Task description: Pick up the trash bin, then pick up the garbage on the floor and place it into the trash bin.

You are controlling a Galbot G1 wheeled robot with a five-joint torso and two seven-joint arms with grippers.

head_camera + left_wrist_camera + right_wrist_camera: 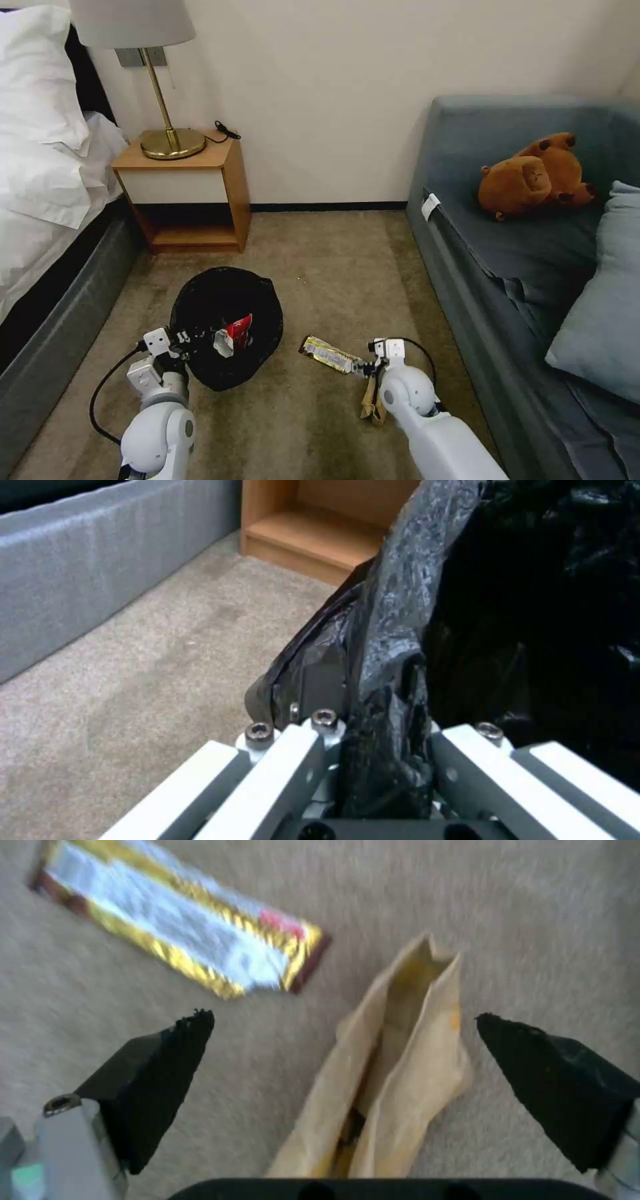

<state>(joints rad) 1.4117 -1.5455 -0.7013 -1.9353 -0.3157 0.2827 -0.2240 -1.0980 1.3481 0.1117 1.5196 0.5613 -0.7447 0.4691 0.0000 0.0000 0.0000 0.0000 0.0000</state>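
The trash bin (pixel 223 307), lined with a crinkly black bag, hangs tilted just off the carpet. My left gripper (pixel 179 341) is shut on its near rim; in the left wrist view the gripper (pixel 373 725) pinches the bag-covered rim of the bin (pixel 533 605). A red-and-white snack packet (pixel 235 333) lies inside. My right gripper (pixel 343 1016) is open, low over the crumpled tan paper (pixel 393 1075), which lies between the black pads (pixel 167 1065). The yellow bar wrapper (pixel 180 935) lies just beyond on the carpet. In the head view the right gripper (pixel 371 371) is above the tan paper (pixel 372 403), beside the wrapper (pixel 327 353).
A wooden nightstand (pixel 190 193) with a brass lamp (pixel 170 140) stands at the far wall. A bed (pixel 47 200) runs along the left, and a grey sofa (pixel 467 267) with a brown teddy bear (pixel 533 177) and a pillow (pixel 600 313) along the right. Open carpet lies between them.
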